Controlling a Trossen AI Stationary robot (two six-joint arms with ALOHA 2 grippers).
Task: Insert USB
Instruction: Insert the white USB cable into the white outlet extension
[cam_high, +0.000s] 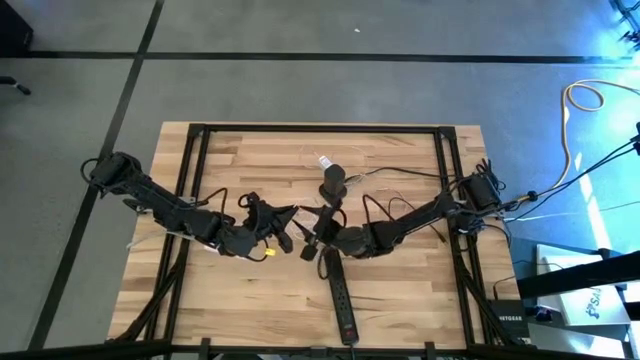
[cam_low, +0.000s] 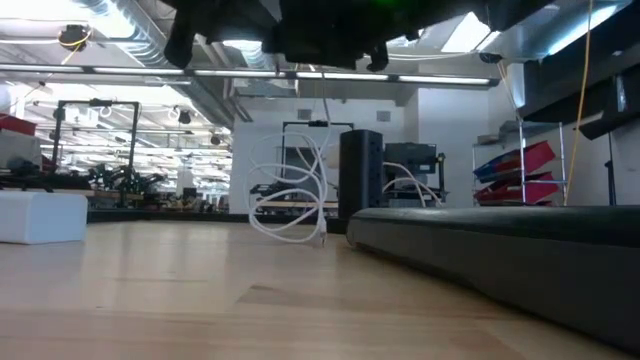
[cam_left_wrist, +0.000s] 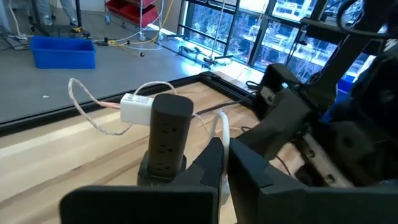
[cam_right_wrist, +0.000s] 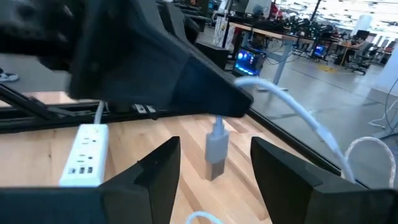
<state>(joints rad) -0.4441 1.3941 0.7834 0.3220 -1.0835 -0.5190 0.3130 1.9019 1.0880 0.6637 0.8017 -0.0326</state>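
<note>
1. The flat black strip (cam_high: 341, 295) lies on the table (cam_high: 400, 290) at its front edge, on the near side of the tower (cam_left_wrist: 169, 134), with one end pointing toward the tower.
2. The two arms meet just in front of the tower, between it and the black strip.
3. The left gripper (cam_left_wrist: 222, 146) comes in from the tower's left. Its jaws are pressed together and pinch the white cable (cam_right_wrist: 292, 102) just above its end.
4. The USB plug (cam_right_wrist: 215, 152) hangs straight down below the left fingers, above the wood and clear of it. It is in no socket.
5. The right gripper (cam_right_wrist: 214, 142) comes in from the tower's right. Its jaws are spread, one on each side of the plug, and touch neither the plug nor the cable.
6. A white strip (cam_right_wrist: 84, 154) with ports lies flat on the table near the plug.
7. The tower stands upright at mid-table, sockets facing the left gripper.
8. A white adapter (cam_left_wrist: 138, 107) is plugged into the back of the tower near its top, with thin cable looping from it over the table.
</note>
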